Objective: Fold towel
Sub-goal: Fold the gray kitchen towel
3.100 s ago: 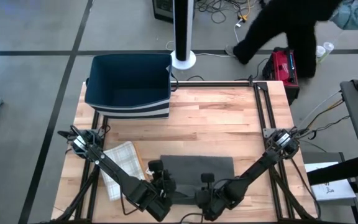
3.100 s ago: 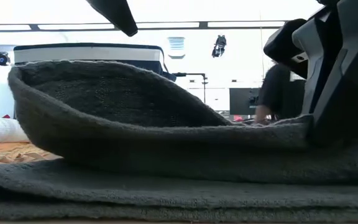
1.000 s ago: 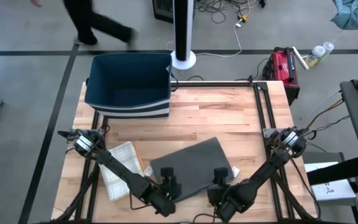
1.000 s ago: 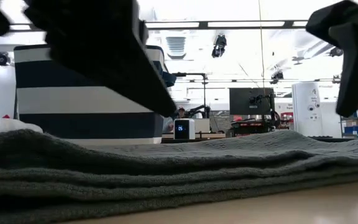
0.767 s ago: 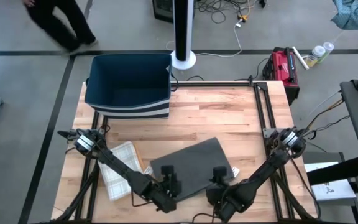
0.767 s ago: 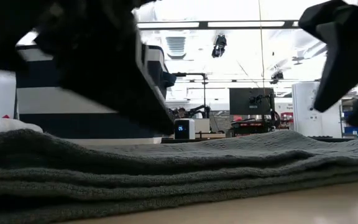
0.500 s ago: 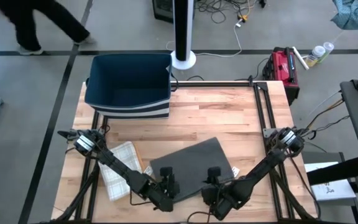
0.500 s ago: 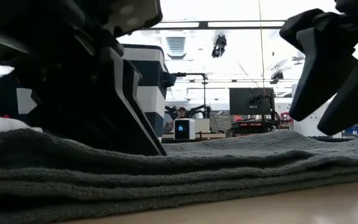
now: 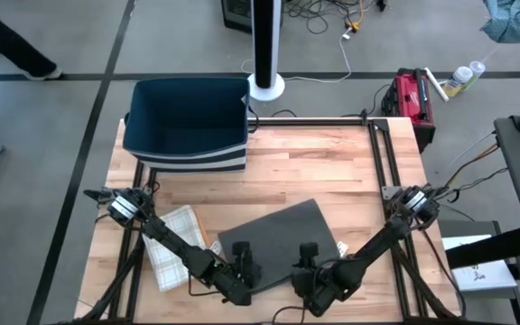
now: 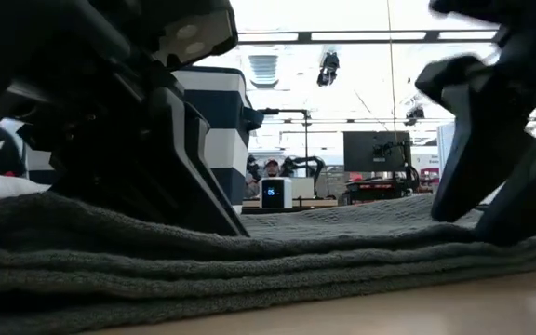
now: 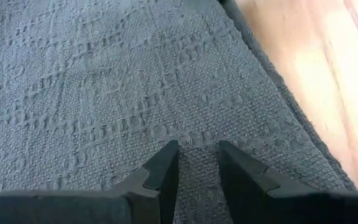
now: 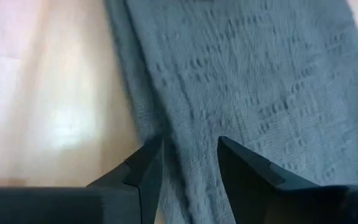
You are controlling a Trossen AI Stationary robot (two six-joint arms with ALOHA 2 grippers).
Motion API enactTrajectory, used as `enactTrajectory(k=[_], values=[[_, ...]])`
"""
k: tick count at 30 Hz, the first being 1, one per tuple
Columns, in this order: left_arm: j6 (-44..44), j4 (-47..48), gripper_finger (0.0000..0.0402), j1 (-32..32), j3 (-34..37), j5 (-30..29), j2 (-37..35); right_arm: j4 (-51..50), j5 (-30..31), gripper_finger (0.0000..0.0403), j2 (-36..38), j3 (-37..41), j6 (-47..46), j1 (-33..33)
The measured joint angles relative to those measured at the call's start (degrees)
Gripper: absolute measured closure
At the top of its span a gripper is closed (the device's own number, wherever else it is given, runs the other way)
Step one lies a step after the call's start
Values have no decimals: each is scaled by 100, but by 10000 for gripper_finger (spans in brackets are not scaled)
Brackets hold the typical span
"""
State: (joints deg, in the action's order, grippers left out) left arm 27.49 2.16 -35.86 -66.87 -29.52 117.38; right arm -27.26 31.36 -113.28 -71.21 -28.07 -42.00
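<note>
The dark grey towel (image 9: 283, 236) lies folded in several layers (image 10: 277, 261) on the wooden table, turned askew, near the near edge. My left gripper (image 11: 197, 151) stands open on the towel's near-left part (image 9: 242, 264). My right gripper (image 12: 188, 146) stands open at the towel's near-right edge (image 9: 307, 264). In the low view both grippers reach down to the towel's top, the left one (image 10: 203, 200) on the picture's left and the right one (image 10: 482, 209) on its right. My left gripper comes slanting down from the near side. Its open fingertips (image 11: 168, 152) rest on the towel's top layer, a little in from the side edge (image 11: 272, 74). Nothing is pinched and the towel lies flat. My right gripper also slants down from the near side, fingers open. One fingertip (image 12: 149, 152) stands at the towel's edge (image 12: 138, 115) beside bare wood, the other (image 12: 229, 149) on its top layer. In the low view the tips (image 10: 501, 237) reach the towel. The towel lies flat.
A navy bin with white stripes (image 9: 186, 122) stands at the far left of the table. A beige checked cloth (image 9: 177, 239) lies left of the towel. Bare wood (image 9: 314, 171) lies between bin and towel. A person's leg (image 9: 12, 45) shows on the floor at the far left.
Both grippers have sunk and tipped down onto the towel, the right one also shifting slightly toward the table's left. The towel has kept its place. A person on the floor beyond the table has walked off to the left.
</note>
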Motion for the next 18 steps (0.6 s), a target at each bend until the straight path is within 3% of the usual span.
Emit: enactTrajectory(k=[8, 18], values=[[0, 76, 323, 2, -202, 2, 0, 20, 38, 273, -84, 47, -121, 51], [-61, 184, 325, 2, -378, 4, 0, 49, 36, 316, -83, 47, -129, 68]])
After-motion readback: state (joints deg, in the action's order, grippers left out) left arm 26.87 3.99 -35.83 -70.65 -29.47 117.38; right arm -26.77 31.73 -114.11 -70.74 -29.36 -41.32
